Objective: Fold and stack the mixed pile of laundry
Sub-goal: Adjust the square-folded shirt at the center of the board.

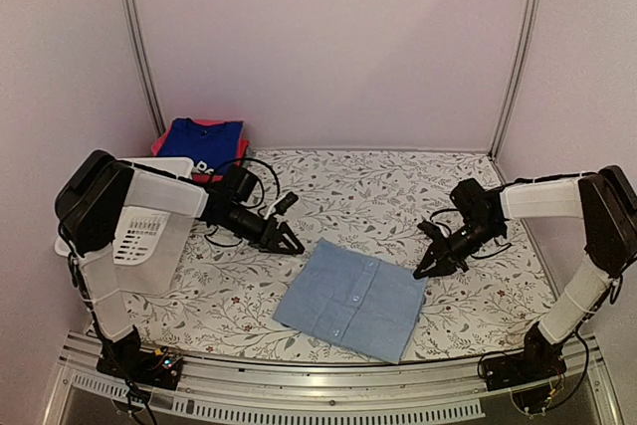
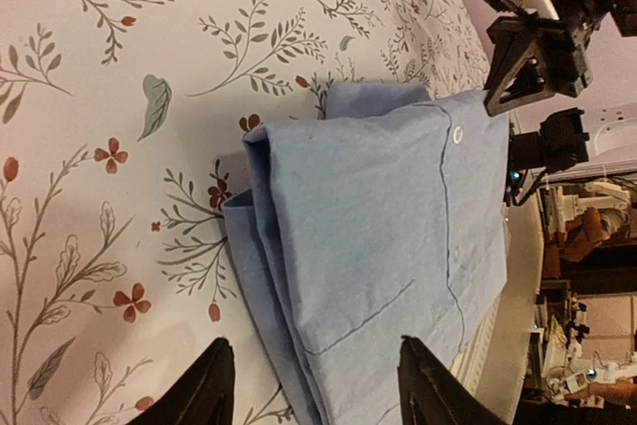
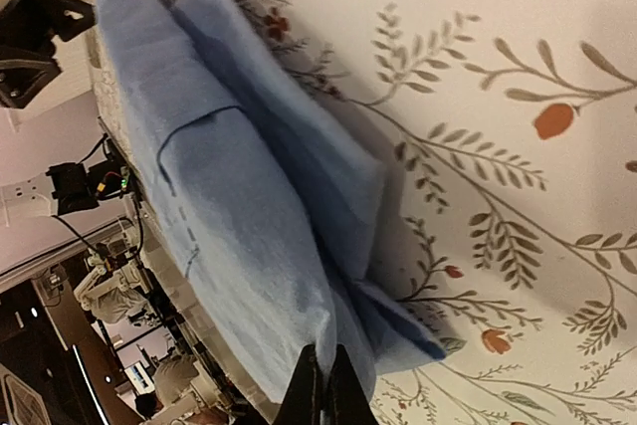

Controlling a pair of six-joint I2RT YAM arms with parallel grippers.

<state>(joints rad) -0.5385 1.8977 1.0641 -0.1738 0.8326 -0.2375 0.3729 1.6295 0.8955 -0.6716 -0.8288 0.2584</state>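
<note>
A pale-blue button shirt lies folded into a rectangle on the floral cloth near the front edge. My left gripper is open at its upper-left corner. In the left wrist view the jaws straddle the layered edge of the shirt without pinching it. My right gripper is at the shirt's right corner. In the right wrist view its fingers are shut on a puckered fold of the shirt. At the back left a blue item with white print lies on a pink-red garment.
A white slotted plastic basket stands at the left, under the left arm. The metal front rail runs just below the shirt. Pale walls close in the back and both sides.
</note>
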